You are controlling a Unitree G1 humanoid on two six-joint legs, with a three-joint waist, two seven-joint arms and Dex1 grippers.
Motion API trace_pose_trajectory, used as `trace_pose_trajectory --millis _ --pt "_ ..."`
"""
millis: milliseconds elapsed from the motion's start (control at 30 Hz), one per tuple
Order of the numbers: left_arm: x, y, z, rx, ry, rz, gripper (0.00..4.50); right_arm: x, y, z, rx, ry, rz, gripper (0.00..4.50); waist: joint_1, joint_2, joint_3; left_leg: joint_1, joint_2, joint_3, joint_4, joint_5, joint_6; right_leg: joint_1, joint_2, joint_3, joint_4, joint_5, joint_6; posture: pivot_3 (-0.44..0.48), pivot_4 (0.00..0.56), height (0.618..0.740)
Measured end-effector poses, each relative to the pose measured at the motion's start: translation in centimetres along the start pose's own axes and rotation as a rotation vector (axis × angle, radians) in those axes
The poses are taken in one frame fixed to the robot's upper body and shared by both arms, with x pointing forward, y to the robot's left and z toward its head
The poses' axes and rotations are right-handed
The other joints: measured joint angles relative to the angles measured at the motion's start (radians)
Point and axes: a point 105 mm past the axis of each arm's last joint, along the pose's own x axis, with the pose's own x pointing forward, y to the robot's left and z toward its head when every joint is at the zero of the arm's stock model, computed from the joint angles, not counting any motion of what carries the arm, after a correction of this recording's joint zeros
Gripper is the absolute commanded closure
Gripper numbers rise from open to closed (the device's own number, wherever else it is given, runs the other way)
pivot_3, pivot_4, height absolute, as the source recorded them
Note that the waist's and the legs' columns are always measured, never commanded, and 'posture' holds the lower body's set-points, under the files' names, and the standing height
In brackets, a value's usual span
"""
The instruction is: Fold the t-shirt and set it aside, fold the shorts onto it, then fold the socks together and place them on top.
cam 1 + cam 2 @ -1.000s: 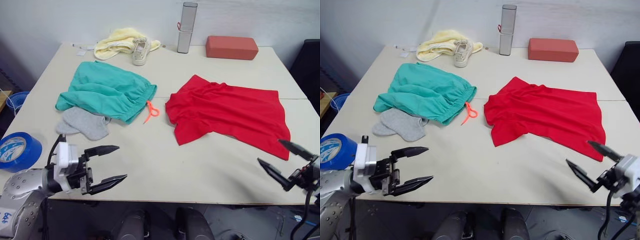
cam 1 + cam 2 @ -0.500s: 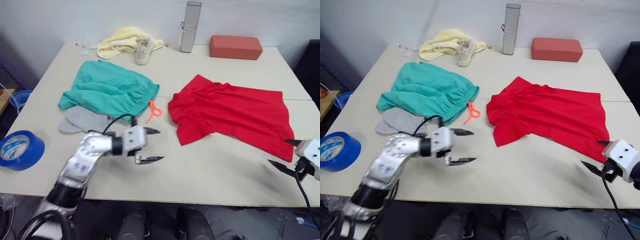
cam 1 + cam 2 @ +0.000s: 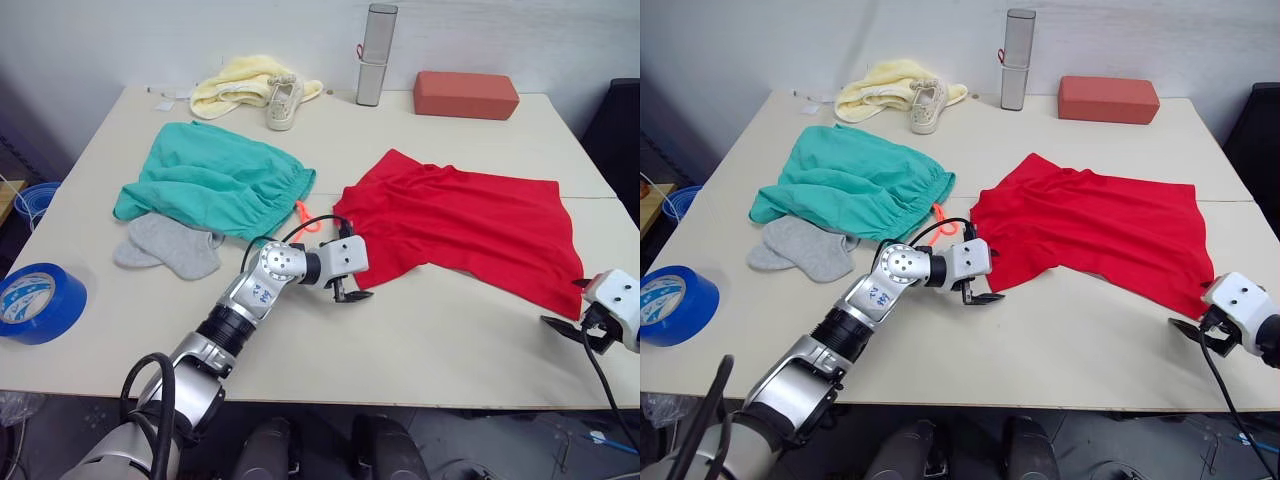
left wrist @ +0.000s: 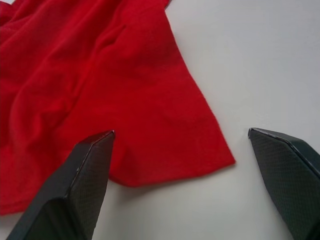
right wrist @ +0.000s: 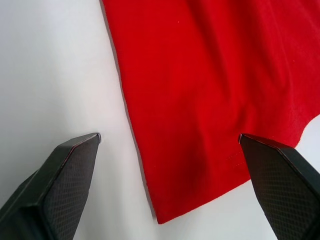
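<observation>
matte beige table [image 3: 420, 330] against a pale wall. left gripper [image 4: 182, 165], fingers spread wide and empty, straddles the near sleeve corner of the wrinkled red t-shirt [image 3: 470, 225]. right gripper [image 5: 170, 175], equally wide and empty, brackets its hem corner.

On my counter [image 3: 420, 340] I count one red t-shirt [image 3: 470, 225], spread toward the right edge, and one pair of teal shorts [image 3: 205, 185] toward the left edge. Two grey socks [image 3: 165, 245] lie overlapped beside the shorts on the near-left side. At the far edge I count one pale yellow cloth [image 3: 230, 85], one beige shoe [image 3: 283, 100], one upright silver cylinder [image 3: 373, 55] and one red-brown block [image 3: 466, 95]. One roll of blue tape [image 3: 38, 302] sits at the near-left corner. One small orange loop [image 3: 304, 217] lies between shorts and shirt.
</observation>
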Motion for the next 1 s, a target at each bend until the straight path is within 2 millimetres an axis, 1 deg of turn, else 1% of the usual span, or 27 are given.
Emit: trace_pose_trajectory --millis 100,167,300,333,367,533,633,700,800,867,933,1000 --pt "0.5 0.1 -0.1 0.008 0.006 -0.009 0.59 0.5 0.0 0.0 0.026 0.006 0.004 1.96 0.001 -0.001 0.000 0.000 0.000 0.000 0.000 0.000 0.000 0.000 0.000 0.000 0.000 0.000 0.000 0.000 0.150 0.740" --pt "0.8 -0.1 -0.3 0.003 0.006 -0.023 1.27 0.8 0.1 -0.1 0.036 0.011 0.018 2.78 0.002 -0.001 -0.001 0.000 0.000 0.000 0.001 0.000 -0.001 0.001 0.000 0.000 0.000 0.000 0.000 0.000 0.150 0.740" --pt "0.9 -0.1 -0.5 -0.004 0.013 -0.046 2.35 1.2 0.3 0.1 0.053 0.014 0.042 3.99 0.002 -0.002 -0.001 0.001 0.000 -0.001 0.002 -0.001 -0.002 0.001 0.000 0.000 0.001 0.000 0.000 0.000 0.150 0.740" --pt "0.9 -0.1 -0.6 -0.009 0.015 -0.053 2.68 1.4 0.4 0.2 0.058 0.013 0.045 4.41 0.000 -0.002 -0.001 0.001 0.000 -0.001 0.002 -0.002 -0.003 0.002 0.000 0.000 0.001 0.000 0.000 0.000 0.150 0.740" --pt "0.9 -0.2 -0.7 -0.019 0.013 -0.063 2.99 1.5 0.4 0.3 0.061 0.011 0.051 4.50 -0.002 -0.001 -0.001 0.001 0.000 -0.001 0.002 -0.002 -0.003 0.002 0.000 0.000 0.001 0.000 0.000 0.000 0.150 0.740" --pt "0.7 -0.3 -1.3 -0.111 -0.005 -0.084 4.47 1.9 0.6 0.8 0.064 0.001 0.072 4.50 -0.010 -0.001 -0.002 0.002 0.000 -0.001 0.002 -0.002 -0.003 0.002 0.000 -0.001 0.001 0.000 0.000 0.000 0.150 0.740" --pt "0.2 -0.3 -1.7 -0.178 -0.029 -0.071 4.47 2.0 1.1 1.5 0.060 -0.023 0.105 4.50 -0.019 -0.001 -0.002 0.002 0.000 -0.001 0.001 -0.001 -0.002 0.002 0.000 -0.001 0.001 0.000 0.000 0.000 0.150 0.740" --pt "-0.6 -0.5 -2.1 -0.234 -0.054 -0.073 4.47 2.0 1.8 2.1 0.050 -0.051 0.148 4.50 -0.023 -0.001 -0.002 0.002 0.001 -0.001 0.000 -0.001 -0.003 0.001 0.001 0.000 0.002 0.000 0.000 0.000 0.150 0.740" --pt "-3.5 -1.5 -3.1 -0.282 -0.076 -0.106 4.47 1.5 3.8 3.1 0.034 -0.115 0.255 4.50 -0.032 -0.001 -0.002 0.003 0.001 0.000 -0.004 0.000 -0.005 0.000 0.002 0.000 0.002 -0.001 -0.002 0.000 0.150 0.740" --pt "-5.4 -2.6 -3.7 -0.306 -0.073 -0.142 4.47 0.8 4.8 3.8 0.030 -0.160 0.316 4.50 -0.033 -0.001 -0.002 0.003 0.002 0.000 -0.005 0.001 -0.005 0.000 0.003 0.000 0.002 -0.001 -0.002 0.000 0.150 0.740" --pt "-7.4 -4.2 -4.0 -0.317 -0.060 -0.195 4.47 0.0 5.7 4.4 0.026 -0.204 0.368 4.50 -0.033 0.000 -0.002 0.003 0.002 0.000 -0.005 0.000 -0.005 0.000 0.002 0.000 0.001 -0.001 -0.002 0.000 0.150 0.740" --pt "-8.6 -5.7 -4.1 -0.333 -0.050 -0.238 4.47 -0.7 6.4 4.5 0.030 -0.222 0.406 4.50 -0.026 0.000 -0.002 0.003 0.001 -0.001 -0.004 0.000 -0.005 0.001 0.002 0.000 0.001 -0.001 -0.002 0.000 0.150 0.740"
